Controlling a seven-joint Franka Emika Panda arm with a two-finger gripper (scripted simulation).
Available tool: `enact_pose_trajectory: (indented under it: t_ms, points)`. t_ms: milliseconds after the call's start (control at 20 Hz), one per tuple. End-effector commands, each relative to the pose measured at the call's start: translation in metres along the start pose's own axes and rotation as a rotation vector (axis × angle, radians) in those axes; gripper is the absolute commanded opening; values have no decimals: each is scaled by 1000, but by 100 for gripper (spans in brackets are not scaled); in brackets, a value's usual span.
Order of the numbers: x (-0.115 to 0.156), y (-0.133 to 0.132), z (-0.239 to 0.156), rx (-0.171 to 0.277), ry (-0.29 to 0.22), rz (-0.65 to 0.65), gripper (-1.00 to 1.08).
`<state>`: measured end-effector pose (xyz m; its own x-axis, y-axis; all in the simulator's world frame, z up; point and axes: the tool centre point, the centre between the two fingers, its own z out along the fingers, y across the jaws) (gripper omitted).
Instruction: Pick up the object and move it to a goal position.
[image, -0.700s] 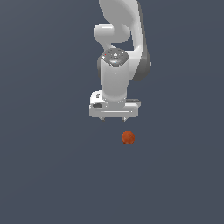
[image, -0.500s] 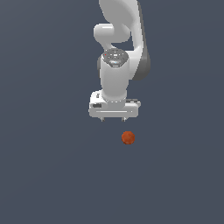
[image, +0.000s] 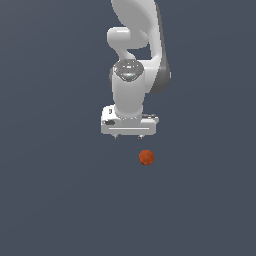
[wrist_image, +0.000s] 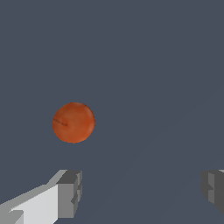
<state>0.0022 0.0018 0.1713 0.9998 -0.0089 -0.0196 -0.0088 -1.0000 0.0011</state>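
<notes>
The ball sat nearest to the camera in the exterior view, a little below the middle of the picture and a bit toward the exterior view's right. It was small and round, reddish-orange, and dull, not shiny. In the wrist view the ball looked bigger, and its skin was blotchy, with a thin dark line on one side. It was narrower than the white bar of the hand above it.

Just above the ball in the exterior view was the pincer. It was not touching the ball; some gray showed between them. The ball lay off to the exterior view's right of the pincer's middle. The pincer hung from a flat white bar with square corners. Only two tiny stubs poked out under the bar there. In the wrist view the pincer was spread wide, with nothing between its two tips. One finger was white with a blocky gray pad on the end, and the other gray pad peeked in at the far edge of the picture. The ball was out in front of them, closer to the white finger.

Farther back, the arm was smooth, white and rounded, with a dark gray joint and a small red dot.

The ground was plain dark gray-blue, flat and smooth, and it filled the whole picture behind everything.
</notes>
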Motion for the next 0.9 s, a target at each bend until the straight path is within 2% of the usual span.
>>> enact_pose_trajectory:
  t_ms: [0, 350, 850]
  points:
    - [0, -1, 1, 0, 0, 1, 100]
    - [9, -20, 17, -1, 5, 19, 100]
    - [24, -73, 62, 0, 17, 70, 100]
